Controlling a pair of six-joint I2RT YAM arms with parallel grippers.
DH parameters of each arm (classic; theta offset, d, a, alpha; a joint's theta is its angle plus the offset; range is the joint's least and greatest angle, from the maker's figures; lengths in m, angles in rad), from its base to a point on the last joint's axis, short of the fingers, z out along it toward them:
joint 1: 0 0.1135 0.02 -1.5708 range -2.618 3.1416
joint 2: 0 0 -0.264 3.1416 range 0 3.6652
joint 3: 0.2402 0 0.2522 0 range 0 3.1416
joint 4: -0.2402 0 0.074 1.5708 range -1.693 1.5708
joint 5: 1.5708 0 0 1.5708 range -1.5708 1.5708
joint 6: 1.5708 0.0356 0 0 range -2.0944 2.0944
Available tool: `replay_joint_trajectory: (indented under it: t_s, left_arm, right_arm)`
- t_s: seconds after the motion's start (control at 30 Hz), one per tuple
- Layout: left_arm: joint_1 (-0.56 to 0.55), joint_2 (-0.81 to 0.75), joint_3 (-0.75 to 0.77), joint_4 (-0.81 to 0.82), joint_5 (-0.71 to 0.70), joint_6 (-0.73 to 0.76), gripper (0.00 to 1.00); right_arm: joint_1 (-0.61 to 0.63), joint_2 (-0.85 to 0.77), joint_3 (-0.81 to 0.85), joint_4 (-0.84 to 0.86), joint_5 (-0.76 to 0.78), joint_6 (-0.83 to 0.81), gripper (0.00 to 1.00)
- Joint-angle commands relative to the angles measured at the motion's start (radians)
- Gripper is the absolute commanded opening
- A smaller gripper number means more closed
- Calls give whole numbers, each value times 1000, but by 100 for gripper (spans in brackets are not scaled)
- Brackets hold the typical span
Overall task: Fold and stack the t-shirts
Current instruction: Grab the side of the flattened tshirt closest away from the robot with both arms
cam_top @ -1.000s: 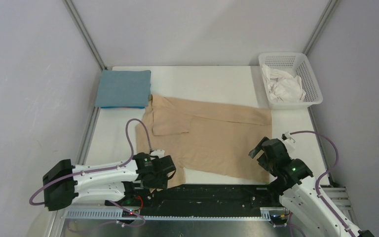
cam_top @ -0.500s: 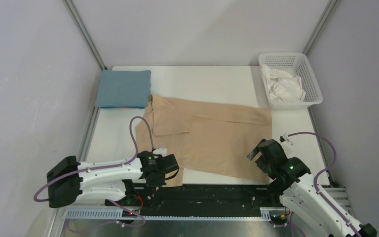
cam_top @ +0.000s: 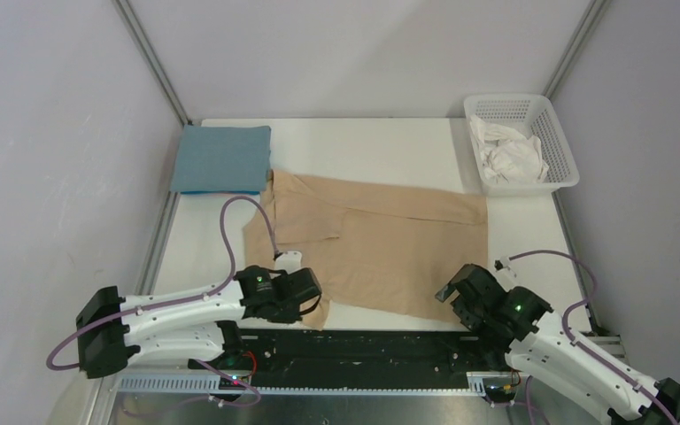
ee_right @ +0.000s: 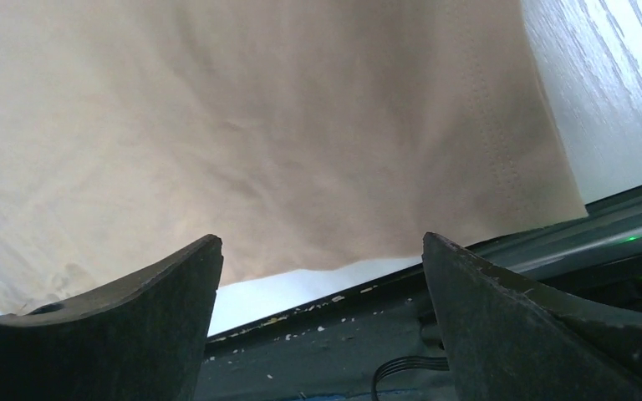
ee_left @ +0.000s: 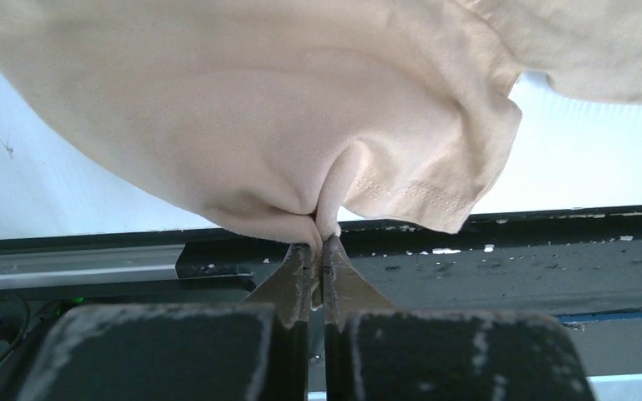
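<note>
arms: clad in white, jointed in black | cables: purple, looped | lights: green | right hand: fingers black, scuffed

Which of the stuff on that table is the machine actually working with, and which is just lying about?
In the job: tan shirt, spread out, near hem pinched by the left gripper; right gripper, open by the hem.
Lying about: folded teal shirt at the far left; white basket with crumpled white cloth inside.
</note>
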Motion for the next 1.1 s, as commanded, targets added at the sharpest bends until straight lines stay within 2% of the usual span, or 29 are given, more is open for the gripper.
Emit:
replay_joint_trajectory:
  t_s: [0.0,0.13,0.27,0.33,0.43,0.6,0.67,0.8,1.07]
  left_arm:
    - [0,-10,52,0,-68,23,0]
    - [8,-12,53,0,-82,22,0]
    - [24,-29,41,0,-91,16,0]
    - [36,-39,38,0,-97,19,0]
    - [51,-48,40,0,-103,25,0]
    - [75,-55,52,3,-118,34,0]
    - [86,-53,60,9,-125,40,0]
    - [114,-50,74,33,-127,62,0]
    - [190,-58,140,150,-153,139,0]
  right_arm:
    - [9,-17,-63,-2,-17,106,93]
    - [8,29,-77,7,6,113,92]
    - [-9,36,-66,6,69,114,84]
    - [-23,25,-65,15,91,101,75]
    - [-52,23,-70,53,88,38,52]
    - [-103,56,-71,117,47,-38,29]
    - [-106,61,-70,119,43,-53,14]
    - [-129,58,-56,115,33,-96,0]
    - [-251,139,11,216,-75,-315,0]
